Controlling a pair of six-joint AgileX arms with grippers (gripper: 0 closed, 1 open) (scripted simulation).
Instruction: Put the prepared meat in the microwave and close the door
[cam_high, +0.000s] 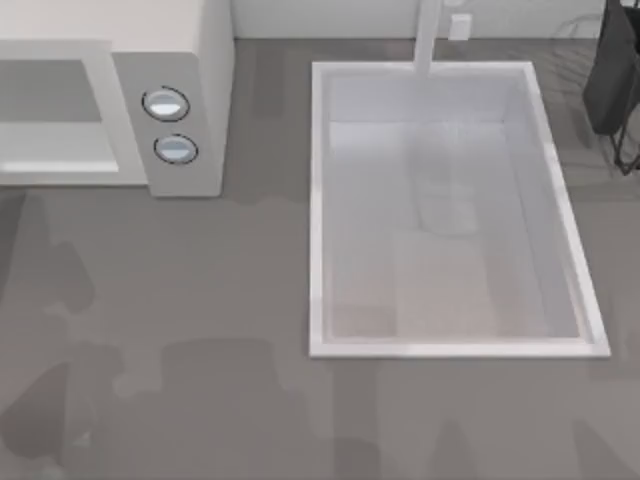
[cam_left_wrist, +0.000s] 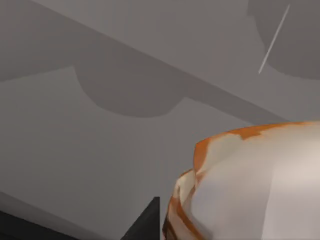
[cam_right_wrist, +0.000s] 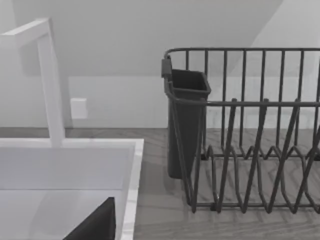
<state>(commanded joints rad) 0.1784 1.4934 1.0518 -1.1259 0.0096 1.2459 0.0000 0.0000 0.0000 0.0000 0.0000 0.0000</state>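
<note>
Top view: microwave (cam_high: 170, 100) far left, door (cam_high: 55, 110) swung open; sink (cam_high: 320, 200) at centre-right. Left wrist view: meat (cam_left_wrist: 250, 185) close against a dark finger (cam_left_wrist: 145, 222); grip cannot be told. Right wrist view: dish rack (cam_right_wrist: 250, 150) beside sink; finger spread cannot be told.

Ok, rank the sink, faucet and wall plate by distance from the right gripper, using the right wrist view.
1. Sink: directly beside the right gripper.
2. Faucet: at the sink's far rim.
3. Wall plate: on the back wall, behind the faucet.
</note>
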